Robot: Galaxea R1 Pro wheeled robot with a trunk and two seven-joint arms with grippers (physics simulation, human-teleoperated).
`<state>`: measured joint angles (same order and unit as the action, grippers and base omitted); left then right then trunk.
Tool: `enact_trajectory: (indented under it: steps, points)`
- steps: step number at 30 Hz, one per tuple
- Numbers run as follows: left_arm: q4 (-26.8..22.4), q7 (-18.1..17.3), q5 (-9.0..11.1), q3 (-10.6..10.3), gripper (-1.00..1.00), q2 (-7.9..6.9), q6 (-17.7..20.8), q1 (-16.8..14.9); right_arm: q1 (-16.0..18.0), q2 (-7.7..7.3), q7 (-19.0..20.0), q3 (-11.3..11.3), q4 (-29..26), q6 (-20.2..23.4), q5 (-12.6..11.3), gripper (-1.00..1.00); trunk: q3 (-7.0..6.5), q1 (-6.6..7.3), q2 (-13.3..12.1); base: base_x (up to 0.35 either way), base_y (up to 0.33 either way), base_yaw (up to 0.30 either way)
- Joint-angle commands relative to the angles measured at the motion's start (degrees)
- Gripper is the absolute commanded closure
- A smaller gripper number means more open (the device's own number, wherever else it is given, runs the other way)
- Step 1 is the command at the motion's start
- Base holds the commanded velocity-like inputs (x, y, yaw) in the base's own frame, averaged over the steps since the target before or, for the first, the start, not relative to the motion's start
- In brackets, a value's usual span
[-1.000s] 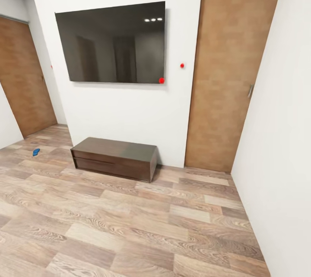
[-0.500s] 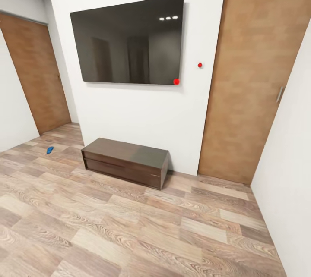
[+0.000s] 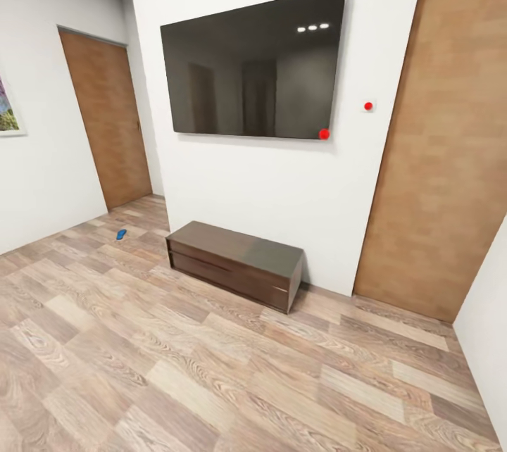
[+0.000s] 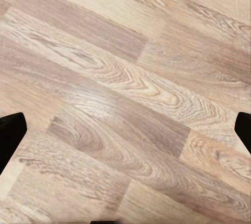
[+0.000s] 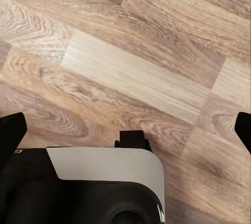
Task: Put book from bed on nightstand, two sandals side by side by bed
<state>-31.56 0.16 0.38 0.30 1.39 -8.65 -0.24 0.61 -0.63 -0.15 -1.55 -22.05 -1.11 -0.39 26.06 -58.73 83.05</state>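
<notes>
Bedroom wall ahead — dresser [image 3: 236,265] under a dark screen [image 3: 257,68]

One blue sandal [image 3: 121,234] lies on the floor [image 3: 211,367] near the far door [image 3: 105,124]; we see both claws spread open over planks — left claw [image 4: 125,132], right claw [image 5: 125,130].

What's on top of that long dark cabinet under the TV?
Nothing that shows: the dresser's glossy top looks bare, with the television on the wall above it. Its drawers are shut, so their contents stay hidden.

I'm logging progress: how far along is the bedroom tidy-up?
Nothing looks done. One blue sandal lies alone on the wood floor near the far door, left of the dresser. Both hands, left and right, are open and empty. Everything remains.
</notes>
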Motion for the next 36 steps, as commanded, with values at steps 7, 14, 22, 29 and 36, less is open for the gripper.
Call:
enact_trajectory:
  steps: [7,14,22,29,36]
  points:
    - [0.0,0.0,0.0,0.0,-1.0,0.02,-0.1,0.0,0.0,0.01,0.0,-0.1,0.0,-0.1,0.0,-1.0,0.05,0.0,0.0,0.007,0.0,0.29]
    - [0.0,0.0,0.0,0.1,-1.0,0.02,-0.1,0.0,0.0,0.01,-0.1,-0.1,0.0,-0.1,0.0,-1.0,0.05,0.0,0.0,0.171,0.0,0.122]
    - [0.0,0.0,0.0,0.1,-1.0,0.02,-0.1,0.0,0.0,0.01,-0.1,-0.1,0.0,-0.1,0.0,-1.0,0.05,0.0,0.0,0.313,0.0,0.01]
    - [0.0,0.0,0.0,0.1,-1.0,0.02,-0.1,0.0,0.0,0.01,-0.1,-0.1,0.0,-0.1,0.0,-1.0,0.05,0.0,0.0,0.326,0.0,0.015]
    - [0.0,0.0,0.1,0.1,-1.0,0.02,-0.2,0.0,0.0,0.01,-0.1,-0.1,0.0,-0.1,0.0,-1.0,0.05,0.0,0.0,0.227,0.0,0.227]
